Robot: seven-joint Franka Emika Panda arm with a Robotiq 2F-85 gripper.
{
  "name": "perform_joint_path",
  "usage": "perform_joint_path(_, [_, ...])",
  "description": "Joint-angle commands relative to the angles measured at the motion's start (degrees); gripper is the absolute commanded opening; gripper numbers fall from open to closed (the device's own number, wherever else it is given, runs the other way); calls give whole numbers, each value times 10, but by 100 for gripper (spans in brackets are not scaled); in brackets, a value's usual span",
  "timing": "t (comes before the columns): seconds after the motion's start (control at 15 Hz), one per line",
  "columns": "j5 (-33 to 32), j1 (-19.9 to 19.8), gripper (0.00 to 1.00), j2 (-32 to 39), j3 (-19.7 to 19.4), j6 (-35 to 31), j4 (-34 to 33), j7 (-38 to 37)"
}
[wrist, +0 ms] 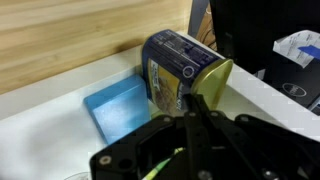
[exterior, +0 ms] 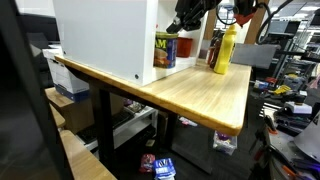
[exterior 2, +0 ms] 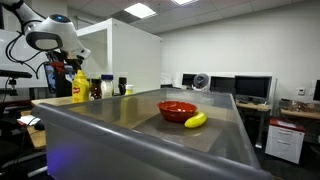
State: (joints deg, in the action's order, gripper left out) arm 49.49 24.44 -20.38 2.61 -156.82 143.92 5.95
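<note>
My gripper [wrist: 196,102] hangs above the back of a wooden table [exterior: 205,95]; its fingers look pressed together with the rim of a can between them. It also shows in both exterior views [exterior: 185,22] [exterior 2: 72,55]. Right below it stands this can with a yellow and blue label [wrist: 178,68], seen in an exterior view [exterior: 165,48] [exterior 2: 106,88]. A yellow squeeze bottle [exterior: 224,50] stands beside the can, also seen in an exterior view [exterior 2: 79,87]. A blue flat object [wrist: 115,108] lies next to the can.
A large white box [exterior: 100,40] stands on the table next to the can. A red bowl [exterior 2: 177,110] and a banana [exterior 2: 196,120] lie on a grey surface [exterior 2: 120,125]. Desks with monitors [exterior 2: 250,88] stand behind.
</note>
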Motion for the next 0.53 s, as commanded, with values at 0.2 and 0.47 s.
perform_joint_path(0.2, [-19,-56,1,-71,43,89,20,-62])
perform_joint_path(0.47, [-14,-76,1,-92,50,118,29,-93])
